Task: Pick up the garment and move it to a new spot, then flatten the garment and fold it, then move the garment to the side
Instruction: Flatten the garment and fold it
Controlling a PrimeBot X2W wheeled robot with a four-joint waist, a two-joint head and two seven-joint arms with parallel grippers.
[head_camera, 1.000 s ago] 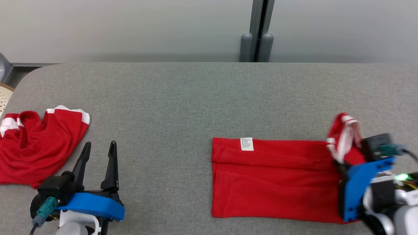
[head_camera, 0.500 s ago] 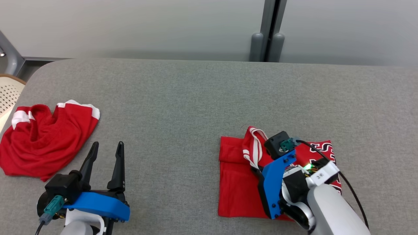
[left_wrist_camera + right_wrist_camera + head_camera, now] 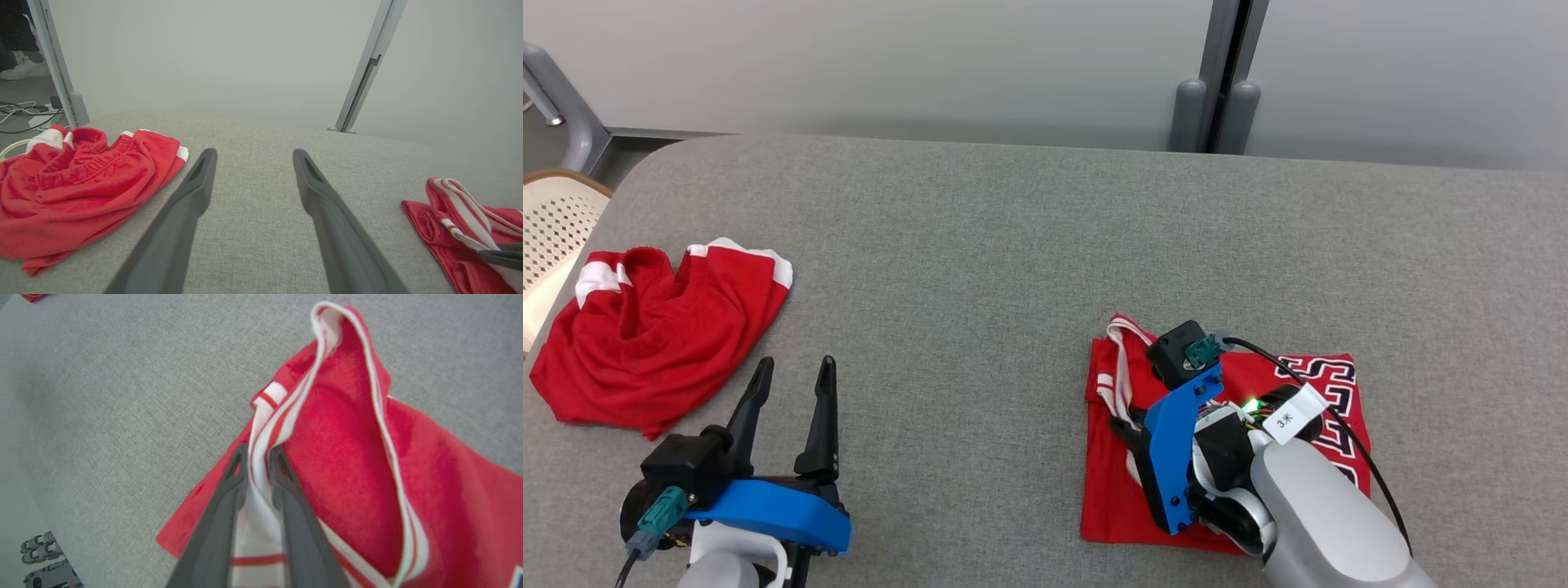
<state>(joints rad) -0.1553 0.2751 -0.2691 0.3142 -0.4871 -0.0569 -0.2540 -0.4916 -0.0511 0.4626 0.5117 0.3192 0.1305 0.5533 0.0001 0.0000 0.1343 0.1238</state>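
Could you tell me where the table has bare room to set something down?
Bare: the table's middle, between the crumpled garment and the folded garment, and the far strip along the wall. Crowded: near left by the left gripper; near right, the right gripper pinching the folded garment.

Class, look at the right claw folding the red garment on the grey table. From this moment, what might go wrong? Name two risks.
1. The right claw pinches the white trim of the garment, and the held edge stands up in a loop. On release it may flop back or land crooked, spoiling the fold.
2. The trim sits deep in the claw, so it may snag as the claw withdraws and drag the folded layers.
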